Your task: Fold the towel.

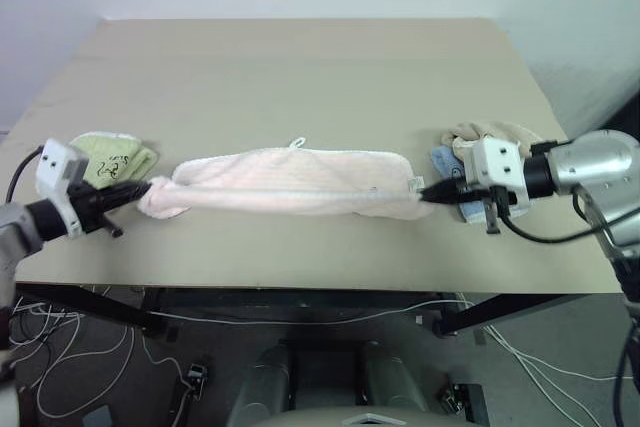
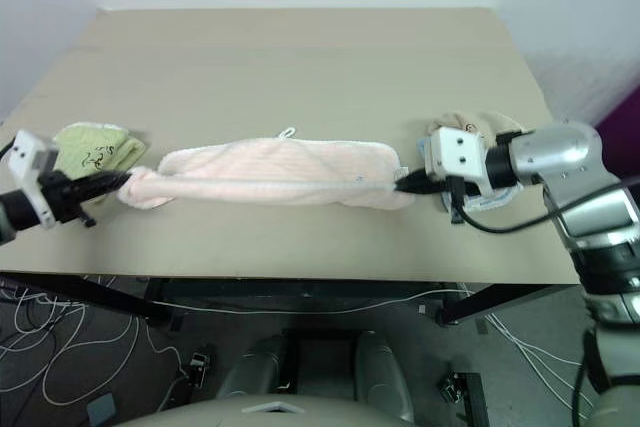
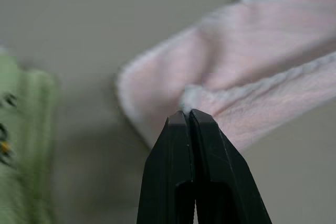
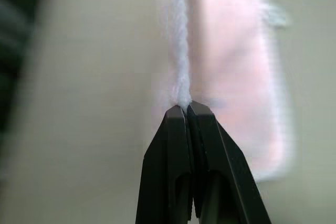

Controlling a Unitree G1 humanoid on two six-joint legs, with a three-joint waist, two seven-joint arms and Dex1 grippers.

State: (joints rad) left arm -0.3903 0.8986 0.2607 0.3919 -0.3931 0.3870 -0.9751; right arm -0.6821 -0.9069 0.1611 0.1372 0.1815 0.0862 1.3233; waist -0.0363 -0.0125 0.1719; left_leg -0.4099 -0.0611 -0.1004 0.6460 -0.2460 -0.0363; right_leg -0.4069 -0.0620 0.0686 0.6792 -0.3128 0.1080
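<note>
While both arms are stretched out over the desk (image 1: 300, 57), each tool is pinched fully shut on the towel: the left tool (image 1: 140, 190) has the whitish hem at the left end, and the right tool (image 1: 428, 191) has the hem at the right end. In the wrist views you can see the edge clamped right at the black tips, no gap at all.

So the towel (image 1: 290, 182) is strung between the two tools across the middle of the desk, already doubled over lengthwise, loop tag on the far edge. A green towel (image 1: 115, 157) sits just behind the left tool, and a beige towel (image 1: 490, 134) with a blue cloth (image 1: 445, 160) sits by the right one.

My read: first fold is basically being laid down. Next it needs a flat set-down, then one end carried over to the other without dragging the neighbours.
</note>
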